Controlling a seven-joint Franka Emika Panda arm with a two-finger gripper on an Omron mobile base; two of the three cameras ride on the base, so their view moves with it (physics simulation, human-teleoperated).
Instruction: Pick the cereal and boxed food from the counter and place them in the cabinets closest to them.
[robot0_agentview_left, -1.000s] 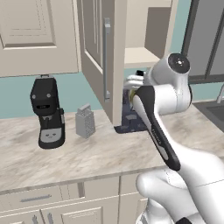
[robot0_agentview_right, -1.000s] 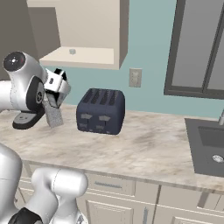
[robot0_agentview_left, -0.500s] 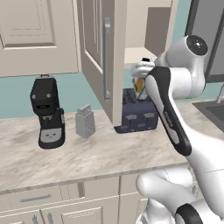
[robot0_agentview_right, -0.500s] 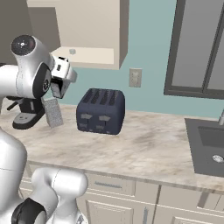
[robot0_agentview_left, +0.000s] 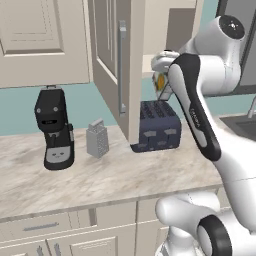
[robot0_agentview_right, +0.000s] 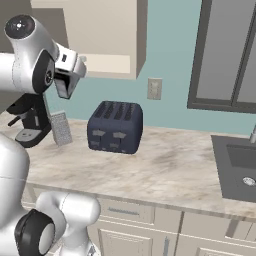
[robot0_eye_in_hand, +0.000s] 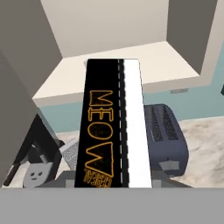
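My gripper (robot0_agentview_left: 163, 75) is shut on the cereal (robot0_eye_in_hand: 113, 127), a tall black box with orange lettering and a white side. It hangs tilted above the counter (robot0_agentview_left: 105, 180), in front of the open cabinets (robot0_agentview_left: 112, 60). The box's top end is still well short of the pale inner shelf (robot0_eye_in_hand: 148, 59). From the right side the cereal (robot0_agentview_right: 65, 85) hangs below the white hand, just left of the cabinet's underside (robot0_agentview_right: 112, 62). The boxed food is out of view.
A dark blue toaster (robot0_agentview_left: 159, 126) stands on the counter behind and to the right of the held box. A metal grater (robot0_agentview_left: 97, 140) and a black coffee machine (robot0_agentview_left: 54, 127) stand to its left. A sink (robot0_agentview_right: 237, 162) lies at the far right below a window (robot0_agentview_right: 225, 50).
The arm has swung upward, carrying the cereal from toaster height to the level of the open cabinet's shelf. The gripper has stayed shut.
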